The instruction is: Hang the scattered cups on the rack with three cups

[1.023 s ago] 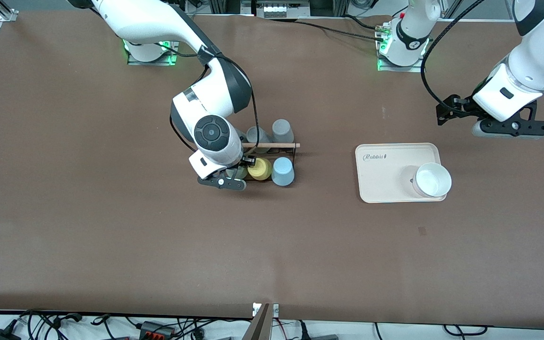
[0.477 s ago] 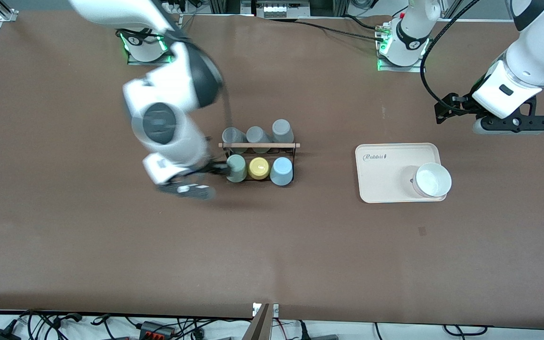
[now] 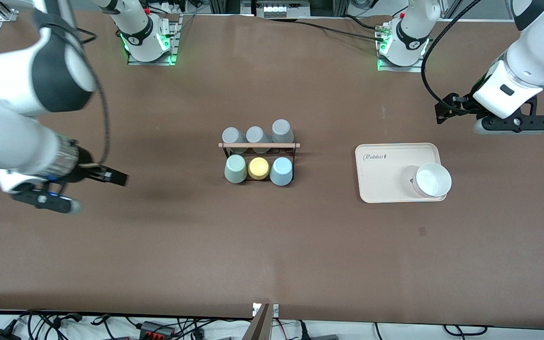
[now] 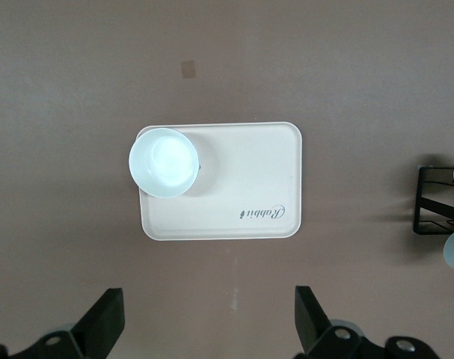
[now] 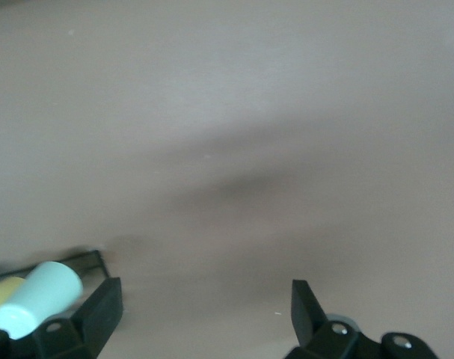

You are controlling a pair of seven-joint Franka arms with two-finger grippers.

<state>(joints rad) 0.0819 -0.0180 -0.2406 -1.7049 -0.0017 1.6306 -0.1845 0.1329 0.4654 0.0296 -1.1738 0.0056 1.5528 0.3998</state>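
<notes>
The black wire rack (image 3: pixel 259 145) with its wooden rod stands mid-table. The sage-green cup (image 3: pixel 235 168) and the light blue cup (image 3: pixel 282 171) sit in its nearer row with a yellow cup (image 3: pixel 259 168) between them. Three grey cups (image 3: pixel 256 134) fill the farther row. My right gripper (image 3: pixel 40 199) is open and empty, up over bare table toward the right arm's end, well away from the rack. Its wrist view (image 5: pixel 204 299) shows the sage-green cup (image 5: pixel 40 298) at the edge. My left gripper (image 3: pixel 513 125) is open and empty, and it waits above the table by the tray.
A beige tray (image 3: pixel 385 177) holding a white bowl (image 3: pixel 432 180) lies toward the left arm's end; both show in the left wrist view, the tray (image 4: pixel 241 187) and the bowl (image 4: pixel 163 161), with the rack's end (image 4: pixel 434 211) at the edge.
My right gripper left the sage-green cup on the rack and swung away fast toward the right arm's end of the table. The left arm barely moved.
</notes>
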